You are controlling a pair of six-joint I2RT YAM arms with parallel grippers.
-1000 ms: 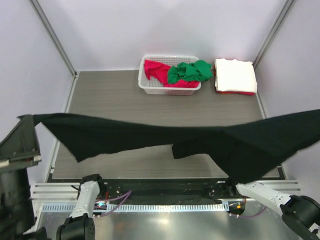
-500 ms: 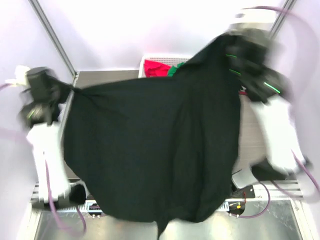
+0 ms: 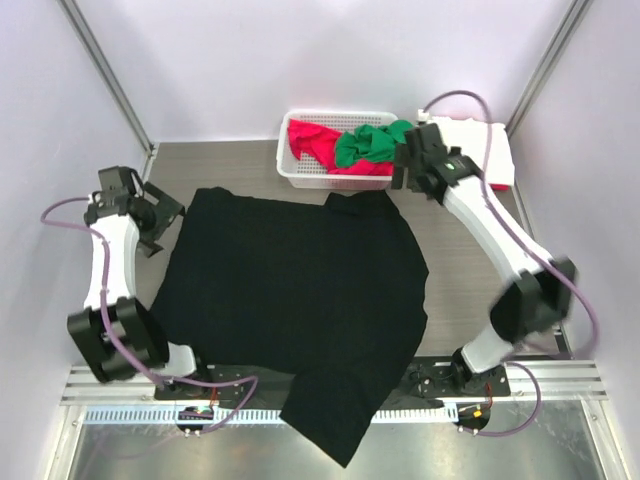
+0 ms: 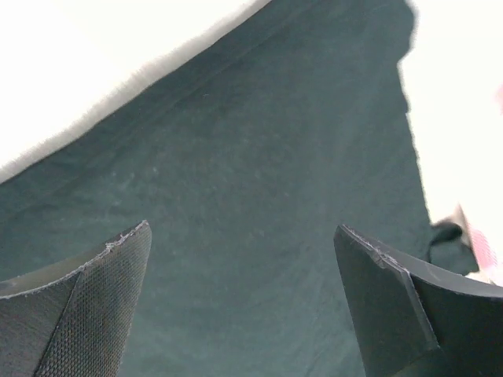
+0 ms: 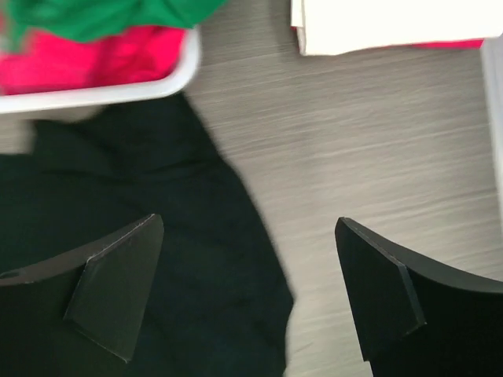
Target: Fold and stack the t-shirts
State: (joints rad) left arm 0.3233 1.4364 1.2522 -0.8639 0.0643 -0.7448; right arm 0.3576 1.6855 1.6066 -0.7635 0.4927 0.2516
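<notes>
The black t-shirt (image 3: 300,290) lies spread flat on the table, its near corner hanging over the front edge. My left gripper (image 3: 168,216) hovers open at the shirt's far left corner, and in the left wrist view the black cloth (image 4: 259,141) fills the space under the left gripper (image 4: 244,228) with nothing between the fingers. My right gripper (image 3: 404,172) is open above the shirt's far right corner. In the right wrist view the right gripper (image 5: 247,220) straddles the edge of the black shirt (image 5: 157,204). Red (image 3: 310,140) and green (image 3: 375,143) t-shirts sit crumpled in the basket.
The white lattice basket (image 3: 290,172) stands at the back middle of the table, its rim (image 5: 94,96) close to the right gripper. A folded white shirt (image 3: 470,148) lies on a red one at the back right. Bare grey table (image 5: 377,157) shows to the right.
Both arms swung the black shirt from a hanging stretch out over the table and laid it flat. Both grippers have opened and let go of it.
</notes>
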